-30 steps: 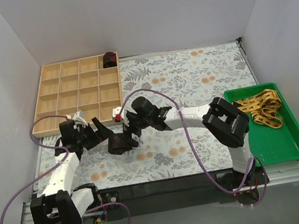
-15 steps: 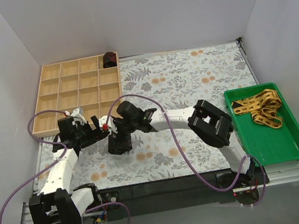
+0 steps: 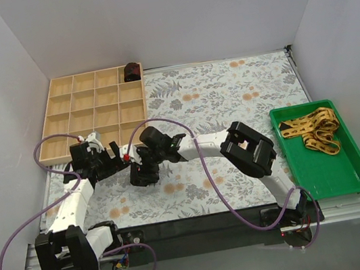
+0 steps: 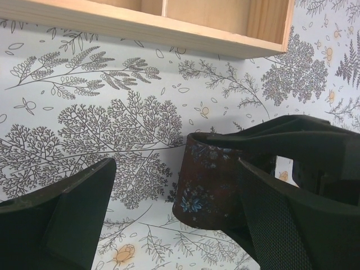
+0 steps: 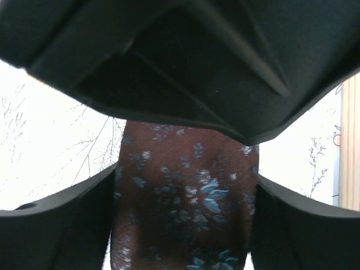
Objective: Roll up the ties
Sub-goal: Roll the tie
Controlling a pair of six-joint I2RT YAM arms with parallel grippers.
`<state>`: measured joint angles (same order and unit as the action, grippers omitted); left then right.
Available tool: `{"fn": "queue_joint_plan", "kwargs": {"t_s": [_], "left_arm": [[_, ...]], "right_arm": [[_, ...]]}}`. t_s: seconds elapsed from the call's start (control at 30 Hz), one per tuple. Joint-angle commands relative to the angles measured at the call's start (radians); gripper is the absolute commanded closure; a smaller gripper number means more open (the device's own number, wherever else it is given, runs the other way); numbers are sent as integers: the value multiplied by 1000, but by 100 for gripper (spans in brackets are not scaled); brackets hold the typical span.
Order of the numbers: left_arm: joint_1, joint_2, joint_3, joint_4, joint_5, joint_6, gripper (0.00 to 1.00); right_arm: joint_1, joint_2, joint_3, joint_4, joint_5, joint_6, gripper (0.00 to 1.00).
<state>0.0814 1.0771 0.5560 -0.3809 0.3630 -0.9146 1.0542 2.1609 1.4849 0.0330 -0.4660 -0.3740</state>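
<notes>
Gripping the rolled tie [image 5: 185, 197], my right gripper [image 3: 145, 172] has a finger against each side of it, near the left front of the floral mat [image 3: 228, 93]. The roll is dark maroon with small blue flowers and stands on the mat. My left gripper [image 4: 169, 191] hangs just beside it with its jaws spread wide and holding nothing; the roll sits outside that gap, close to one finger. Just beyond both grippers lies the front edge of a wooden tray [image 3: 69, 104] divided into square compartments. A second rolled tie [image 3: 131, 71] sits in its far right corner compartment. Well apart, at the right edge, a green tray [image 3: 352, 186] holds a loose yellow tie [image 3: 313, 131].
</notes>
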Motion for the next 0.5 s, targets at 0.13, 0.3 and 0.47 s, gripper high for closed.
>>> {"fn": "queue_joint_plan", "kwargs": {"t_s": [0.13, 0.3, 0.47], "left_arm": [[-2, 3, -11, 22, 54, -4, 20], [0, 7, -24, 31, 74, -13, 20], [-2, 17, -53, 46, 149, -27, 19]], "right_arm": [[6, 4, -31, 11, -3, 10, 45], [6, -21, -48, 30, -6, 15, 54], [6, -67, -64, 36, -16, 10, 32]]}}
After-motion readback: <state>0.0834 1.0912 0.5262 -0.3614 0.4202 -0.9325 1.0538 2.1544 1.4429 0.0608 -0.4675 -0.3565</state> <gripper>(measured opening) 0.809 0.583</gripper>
